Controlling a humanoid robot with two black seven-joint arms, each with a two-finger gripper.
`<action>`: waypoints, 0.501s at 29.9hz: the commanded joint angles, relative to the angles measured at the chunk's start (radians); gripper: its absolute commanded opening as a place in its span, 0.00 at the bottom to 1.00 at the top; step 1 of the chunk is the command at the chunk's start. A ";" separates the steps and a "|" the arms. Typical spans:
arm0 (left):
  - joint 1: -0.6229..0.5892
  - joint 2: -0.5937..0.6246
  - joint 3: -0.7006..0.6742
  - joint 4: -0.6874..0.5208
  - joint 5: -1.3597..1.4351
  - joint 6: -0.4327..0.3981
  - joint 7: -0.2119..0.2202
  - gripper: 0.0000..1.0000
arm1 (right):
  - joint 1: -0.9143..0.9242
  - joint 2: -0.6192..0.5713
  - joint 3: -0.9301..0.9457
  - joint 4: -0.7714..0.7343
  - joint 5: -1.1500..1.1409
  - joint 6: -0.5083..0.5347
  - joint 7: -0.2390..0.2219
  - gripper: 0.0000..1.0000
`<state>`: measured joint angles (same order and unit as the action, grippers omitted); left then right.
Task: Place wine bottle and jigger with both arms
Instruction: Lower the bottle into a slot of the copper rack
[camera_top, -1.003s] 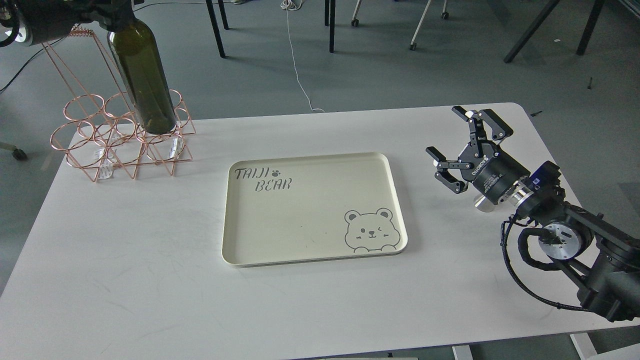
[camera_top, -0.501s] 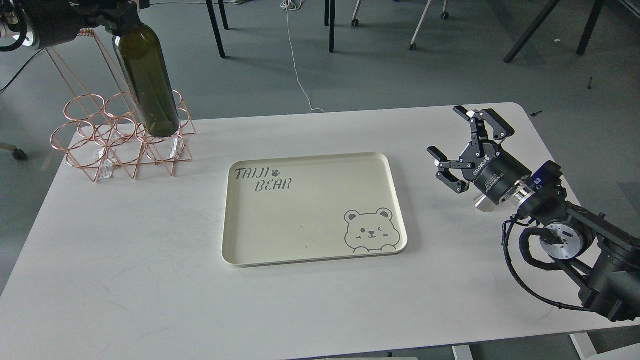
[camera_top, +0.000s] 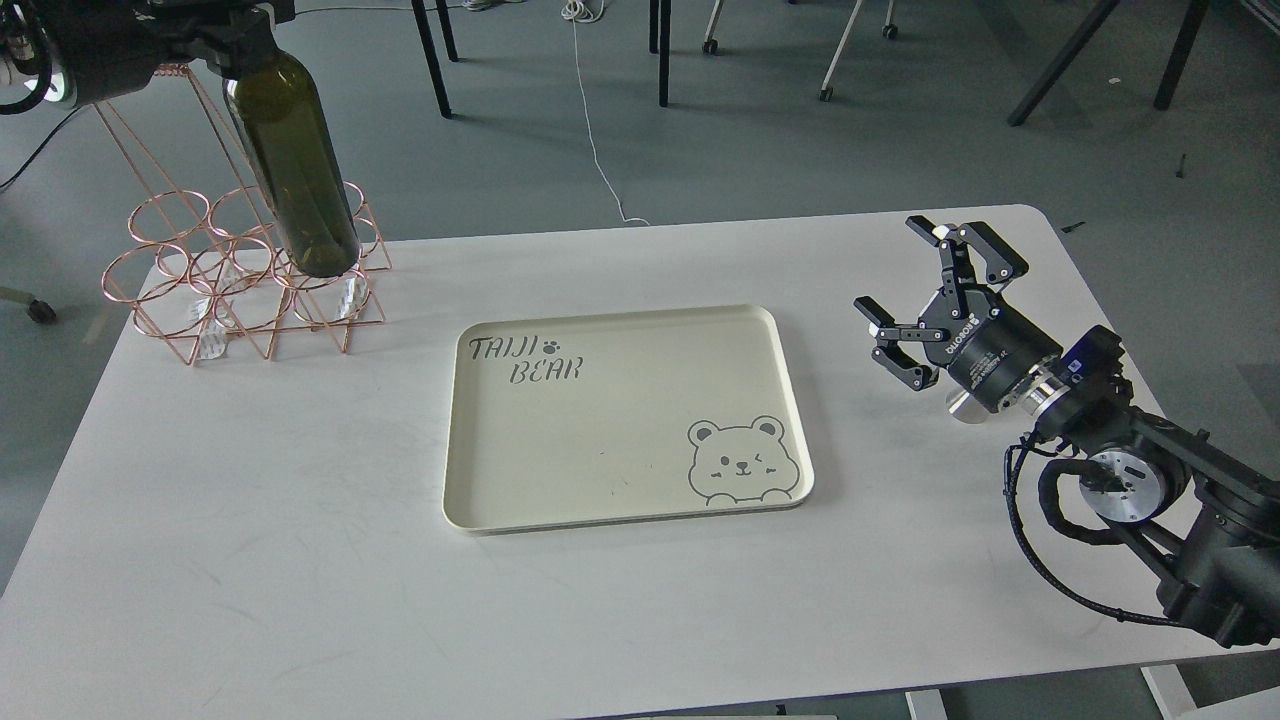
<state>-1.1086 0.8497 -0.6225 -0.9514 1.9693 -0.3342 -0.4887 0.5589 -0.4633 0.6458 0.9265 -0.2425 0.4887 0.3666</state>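
The wine bottle (camera_top: 295, 170) is dark olive-green and hangs tilted, its base over the front right rings of a copper wire rack (camera_top: 245, 280) at the table's far left. My left gripper (camera_top: 235, 35) is at the top left edge, dark, shut around the bottle's neck. My right gripper (camera_top: 935, 300) is open and empty above the table's right side, to the right of the cream tray (camera_top: 620, 330). A small shiny steel piece (camera_top: 962, 405) shows under the right gripper's body. I cannot tell whether it is the jigger.
The cream tray with a bear drawing and "TAIJI BEAR" lettering lies in the middle of the white table (camera_top: 300, 560). The rack's tall wire handle rises behind the bottle. Chair and table legs stand on the floor beyond the far edge.
The bottle has shifted slightly down over the rack. The right gripper has hardly moved and stays open.
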 joint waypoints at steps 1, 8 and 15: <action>-0.002 0.002 0.001 0.000 0.000 0.000 0.000 0.12 | -0.001 0.002 0.000 0.000 0.000 0.000 0.000 0.99; -0.004 0.006 0.003 0.000 0.002 -0.002 0.000 0.12 | -0.001 0.002 0.000 0.000 0.000 0.000 0.000 0.99; -0.010 0.020 0.003 0.000 0.003 -0.003 0.000 0.12 | -0.002 0.002 0.000 0.002 0.000 0.000 0.000 0.99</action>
<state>-1.1159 0.8666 -0.6180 -0.9510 1.9717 -0.3378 -0.4889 0.5571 -0.4612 0.6458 0.9278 -0.2424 0.4887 0.3666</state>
